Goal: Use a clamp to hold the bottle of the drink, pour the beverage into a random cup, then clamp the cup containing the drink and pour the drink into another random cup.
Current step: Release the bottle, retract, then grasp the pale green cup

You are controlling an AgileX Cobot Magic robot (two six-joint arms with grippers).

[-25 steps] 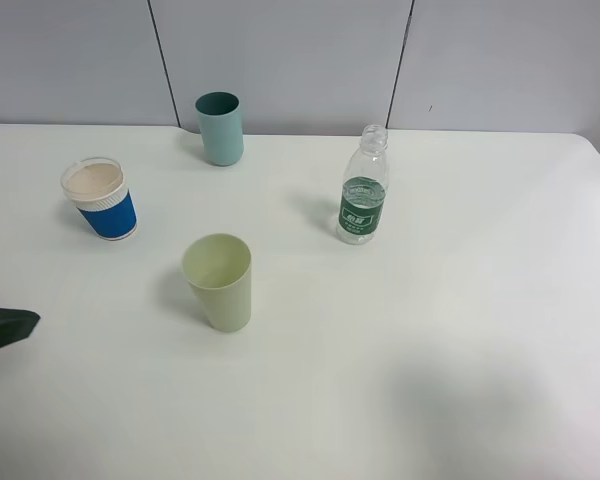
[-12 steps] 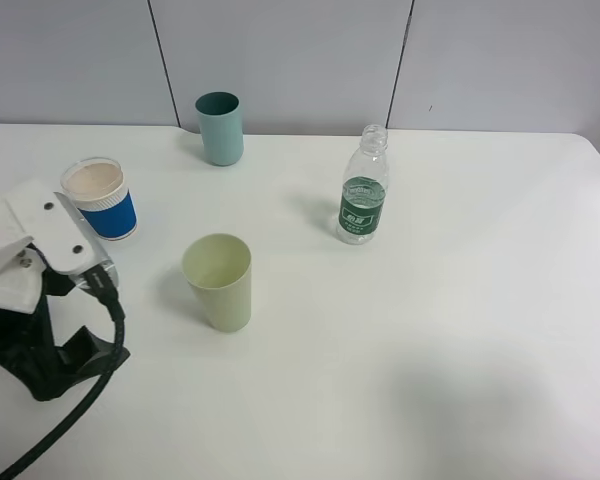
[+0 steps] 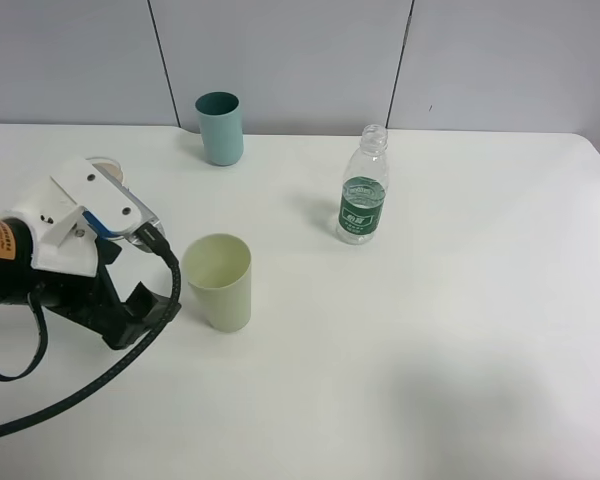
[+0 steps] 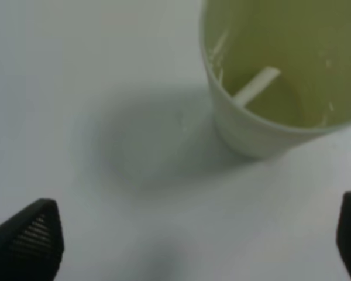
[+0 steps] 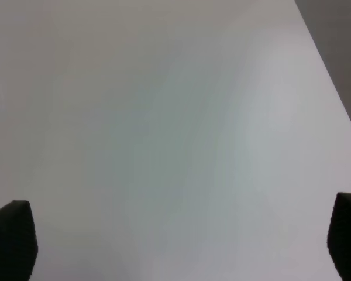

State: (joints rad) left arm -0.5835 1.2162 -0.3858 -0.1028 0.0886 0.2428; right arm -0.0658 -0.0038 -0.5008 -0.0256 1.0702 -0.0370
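Pale grey wall panels (image 3: 280,60) behind, matte white worktop (image 3: 460,380) below. At far left of the high view, left gripper (image 3: 148,308) low over the surface, fingers (image 4: 29,237) spread wide and grasping nothing; blue paper cup (image 3: 108,165) mostly hidden behind the arm, upper left. Just beside the fingers, centre-left, yellow-green cup (image 3: 220,282); teal cup (image 3: 220,128) further back. Looks like the second stage: reaching for the filled cup, though liquid hard to make out. Next, probably: straddle the cup wall, close gently, lift level, carry to the blue paper cup, tilt. Bottle (image 3: 363,200) upright right of centre, well apart. Right gripper (image 5: 178,234) unseen from above, fingers released.
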